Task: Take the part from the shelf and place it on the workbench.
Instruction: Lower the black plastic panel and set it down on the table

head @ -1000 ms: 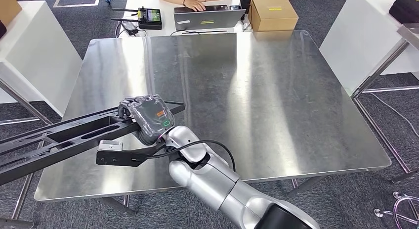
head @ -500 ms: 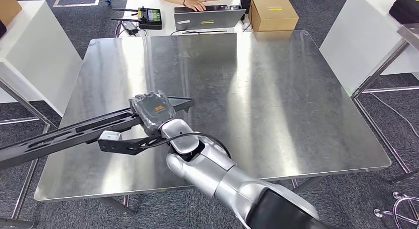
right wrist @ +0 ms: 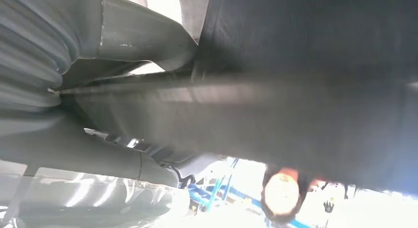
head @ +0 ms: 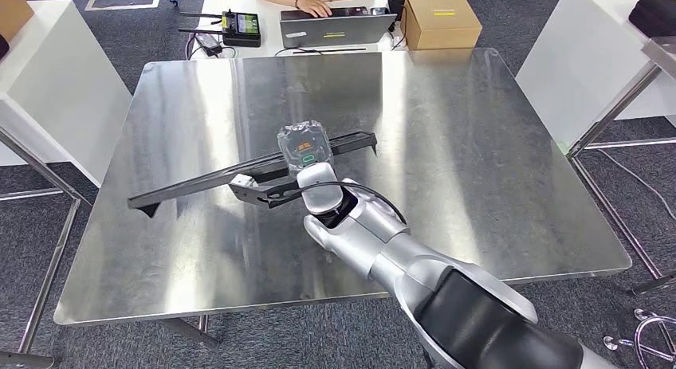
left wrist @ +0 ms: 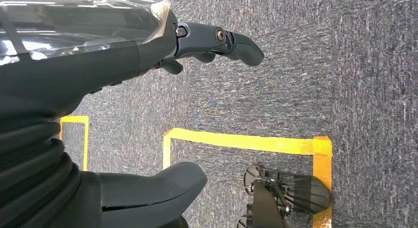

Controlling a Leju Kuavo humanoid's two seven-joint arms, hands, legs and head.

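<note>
The right hand (head: 305,148) is out over the middle of the steel tabletop (head: 478,170), fingers wrapped around the long black part (head: 199,182). It grips the bar toward its far end, near the centre of the table. The part runs on a diagonal across the surface: one end sticks out just past the hand toward the right, the other reaches toward the tabletop's left side and ends in a small downturned tip. Whether the bar touches the steel or hangs just above it, I can't tell from here. In the right wrist view the dark bar (right wrist: 296,90) crosses close in front of the camera, blurred, with the grey thumb (right wrist: 138,36) pressed against it.

The left hand (left wrist: 148,46) hangs low over grey carpet (left wrist: 374,65) marked with yellow tape (left wrist: 246,140), thumb and fingers apart, nothing between them.

Beyond the tabletop, a person's hands (head: 315,2) rest at a laptop (head: 336,28), with a cardboard box (head: 440,20) to one side and a black handheld controller (head: 241,28) to the other.
</note>
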